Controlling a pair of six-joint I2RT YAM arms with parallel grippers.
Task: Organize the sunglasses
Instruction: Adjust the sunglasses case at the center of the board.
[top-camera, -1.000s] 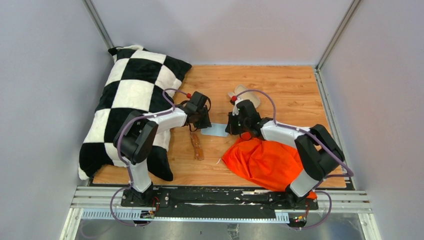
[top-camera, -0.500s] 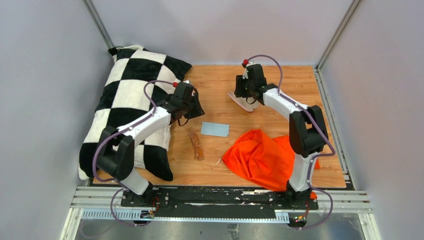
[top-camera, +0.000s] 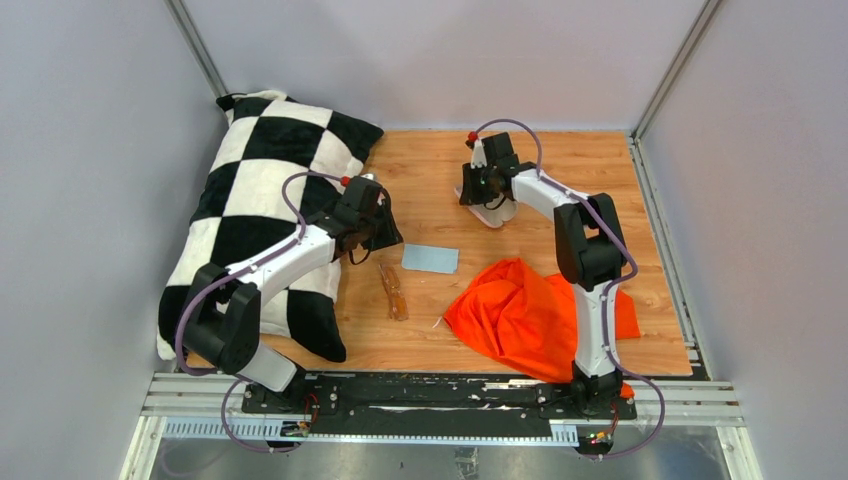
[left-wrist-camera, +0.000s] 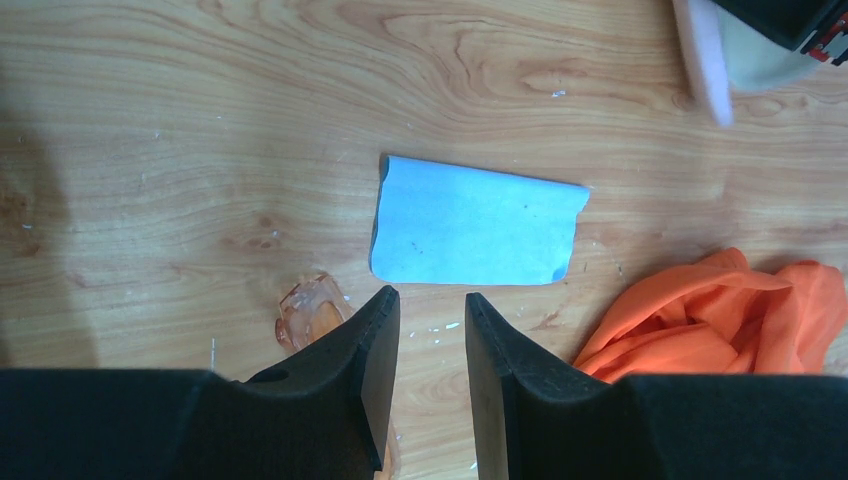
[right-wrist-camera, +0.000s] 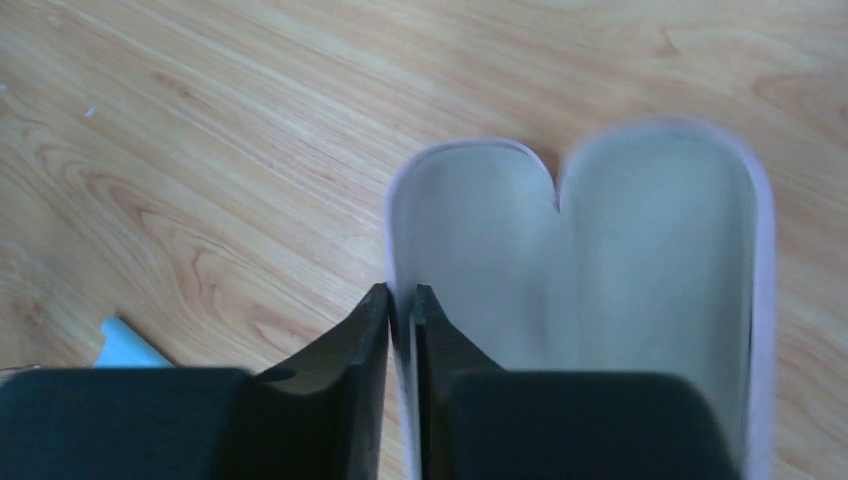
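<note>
1. Landmark: the light blue rectangular cloth (top-camera: 430, 259) lies flat on the wooden tabletop (top-camera: 590, 180) (all positions below refer to it).
2. Left arm: it reaches forward across the black-and-white checked pillow (top-camera: 260, 200). The left gripper (top-camera: 385, 235) hangs just left of the cloth and points down at the wood.
3. Left gripper, wrist view (left-wrist-camera: 432, 300): the fingers are parted by a narrow gap with nothing between them. The cloth's near edge lies just past the fingertips.
4. Amber-brown translucent folded sunglasses (top-camera: 393, 290): they rest on the wood at the cloth's near left, apart from it. In the wrist view one end (left-wrist-camera: 310, 315) shows beside the left finger (the rest is mostly hidden).
5. Right arm: it is stretched far out. The right gripper (top-camera: 483, 190) sits beyond the cloth, to its right.
6. Right gripper, wrist view (right-wrist-camera: 402, 295): the fingers are almost closed and pinch one side wall of the pale pink oblong case (right-wrist-camera: 580, 300).
7. Case: it lies open with both halves splayed, each showing bare grey-white lining.
8. Crumpled orange fabric (top-camera: 525, 315): it lies at the cloth's near right.
</note>
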